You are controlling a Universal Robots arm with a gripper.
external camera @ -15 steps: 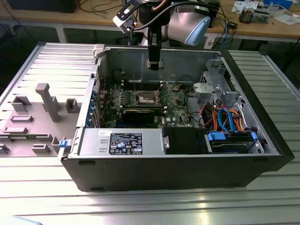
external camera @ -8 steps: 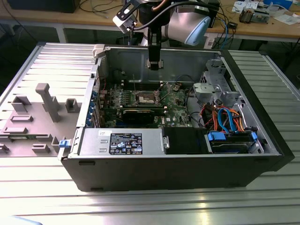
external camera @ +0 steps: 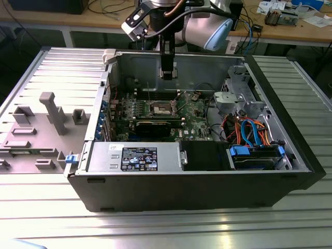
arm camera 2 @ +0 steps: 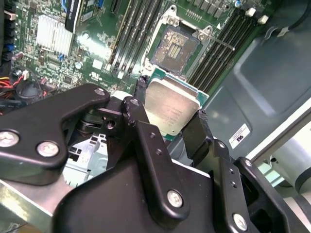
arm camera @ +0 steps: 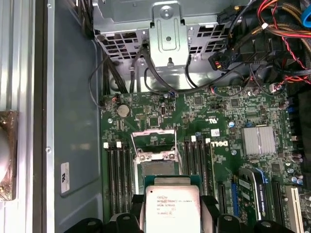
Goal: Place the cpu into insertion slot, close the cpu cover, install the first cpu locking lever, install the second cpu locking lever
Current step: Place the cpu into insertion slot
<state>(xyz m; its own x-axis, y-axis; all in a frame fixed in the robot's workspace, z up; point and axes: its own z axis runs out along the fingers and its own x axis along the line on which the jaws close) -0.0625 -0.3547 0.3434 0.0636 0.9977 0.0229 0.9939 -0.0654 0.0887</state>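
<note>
Second wrist view: gripper (arm camera 2: 171, 99) is part open, closed on the cpu (arm camera 2: 167, 112); black fingers (arm camera 2: 198, 130) pinch two opposite edges, metal top toward the cam; chip hangs clear of the green board (arm camera 2: 63, 63), touching nothing but the fingers. Insertion slot (arm camera 2: 175, 47) sits just beyond the fingertips and lower than them; its dark centre is bare, so nothing is seated yet; memory slots (arm camera 2: 133, 34) run along both sides of it.

First wrist view: same grip; cpu cover (arm camera: 153, 141) is swung open on the far side of the slot from the gripper, frame lifted off the socket. Locking levers prob. raised next to it, but the thin wire is hard to make out, so not certain.

Exterior view: arm reaches down into the open computer case (external camera: 171, 187); gripper hangs above the board w/ the slot below it, well apart.

Step in hand, as I judge it: step one, cpu carried toward the slot, not yet over it; cover and both levers not yet done.

Placement, by my reading, calls for: chip centred over the socket, edges parallel w/ the silver rim, corner marks matched; level, straight descent w/ no sideways drag on the contacts; fingers let go only once it lies flat inside the rim.
</note>
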